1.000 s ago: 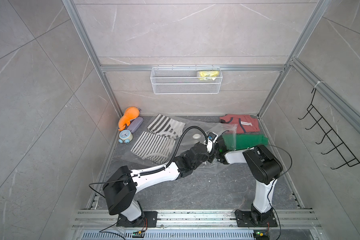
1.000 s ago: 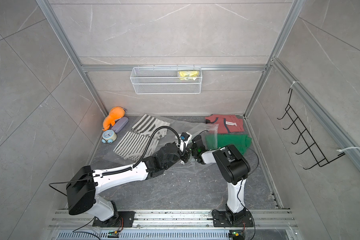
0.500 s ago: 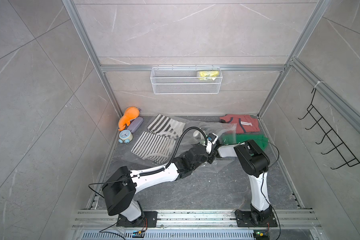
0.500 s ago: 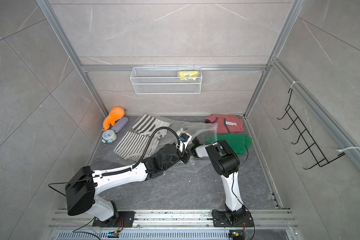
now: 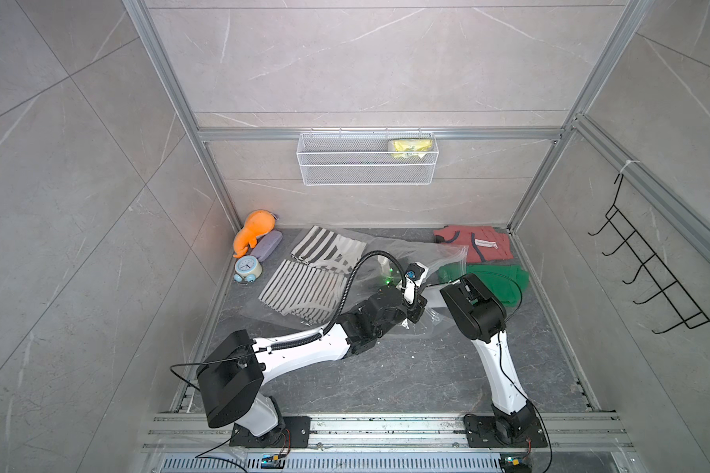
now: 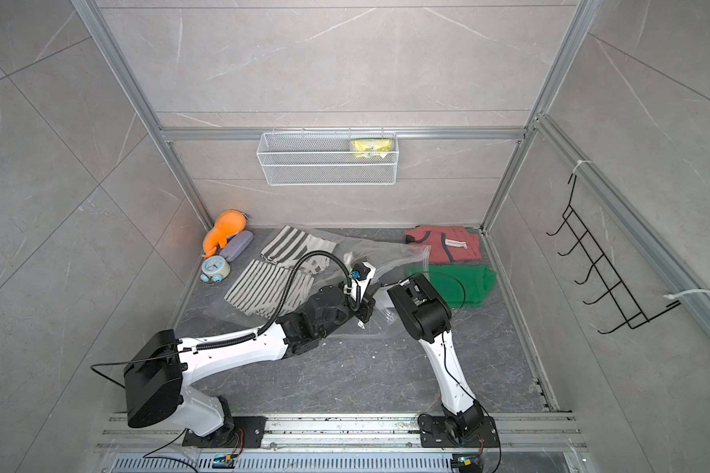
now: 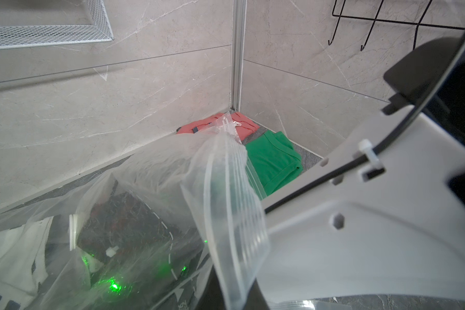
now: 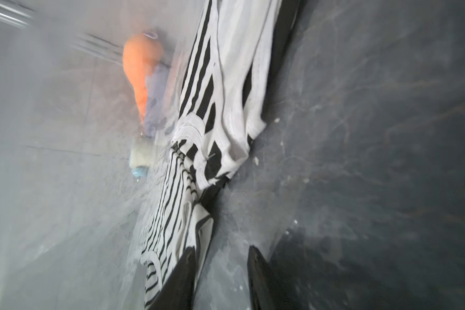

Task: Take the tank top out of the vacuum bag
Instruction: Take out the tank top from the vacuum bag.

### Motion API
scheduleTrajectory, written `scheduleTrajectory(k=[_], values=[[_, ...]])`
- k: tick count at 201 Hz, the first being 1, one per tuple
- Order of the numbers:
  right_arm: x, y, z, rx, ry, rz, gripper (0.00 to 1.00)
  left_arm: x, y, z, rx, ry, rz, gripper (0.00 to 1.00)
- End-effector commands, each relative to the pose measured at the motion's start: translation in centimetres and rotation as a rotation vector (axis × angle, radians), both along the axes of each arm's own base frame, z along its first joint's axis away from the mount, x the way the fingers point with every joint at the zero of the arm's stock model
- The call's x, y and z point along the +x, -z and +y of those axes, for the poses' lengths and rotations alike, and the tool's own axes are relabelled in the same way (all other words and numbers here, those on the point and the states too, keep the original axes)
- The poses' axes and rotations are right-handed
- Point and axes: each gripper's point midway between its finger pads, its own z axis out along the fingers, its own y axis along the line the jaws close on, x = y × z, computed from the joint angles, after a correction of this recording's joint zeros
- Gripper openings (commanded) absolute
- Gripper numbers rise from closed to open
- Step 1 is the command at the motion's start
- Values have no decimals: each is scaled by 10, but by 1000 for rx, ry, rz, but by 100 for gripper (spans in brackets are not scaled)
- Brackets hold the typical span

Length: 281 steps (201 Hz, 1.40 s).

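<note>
While your left gripper (image 5: pixel 415 312) sits pinched shut on the zip strip (image 7: pixel 234 214), the bag (image 5: pixel 406 250) has its mouth tented up off the worktop (image 5: pixel 386 376). Your right gripper (image 8: pixel 220 249) is in through that opening, jaws apart, nothing between them yet. The bag sprawls over the left and middle of the worktop, up toward the far edge, with its mouth facing the right edge.

And there's the tank top (image 8: pixel 169 204), black-and-white stripes, lying flat inside the bag just ahead of your right fingers (image 8: pixel 180 276). A wider-striped fold (image 8: pixel 226 80) lies beyond it, and I can't tell whether that's the same garment.

Expect the top to be light, limp and floppy. It'll drape and drag, not lift as a slab. My pick for the hold is the banded hem (image 8: pixel 151 260) nearest you, taking a bunched fold rather than a single layer so it doesn't slip free. Mind the plastic too: thin, slick, crinkly, easy to pinch along with the cloth. Pull low, straight out through the mouth, and hold that left pinch firm or the opening may sag onto your wrist.
</note>
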Motion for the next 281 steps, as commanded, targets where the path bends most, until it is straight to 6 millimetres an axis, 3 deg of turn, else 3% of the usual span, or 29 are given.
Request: scheduleTrajectory(k=[1,110,168,197,207,210,215,281], values=[[12,11,1,-12,51,16,38,-10,-42,1,-114,31,-65,0],[48,11,-3,-27,184,-8,41,-7,-37,8,-99,0,-68,0],[61,28,-2,-62,244,65,41,-4,-35,7,-87,-10,-73,0],[64,33,12,-11,230,94,41,-2,-33,7,-80,-23,-74,0],[65,24,19,10,218,87,41,-1,-33,8,-79,-31,-76,0],[64,39,20,-2,216,106,41,-1,-32,8,-78,-32,-76,0],[63,42,22,1,211,115,41,0,-32,9,-76,-37,-77,0],[64,42,59,84,165,144,41,6,-20,18,-57,-88,-77,0]])
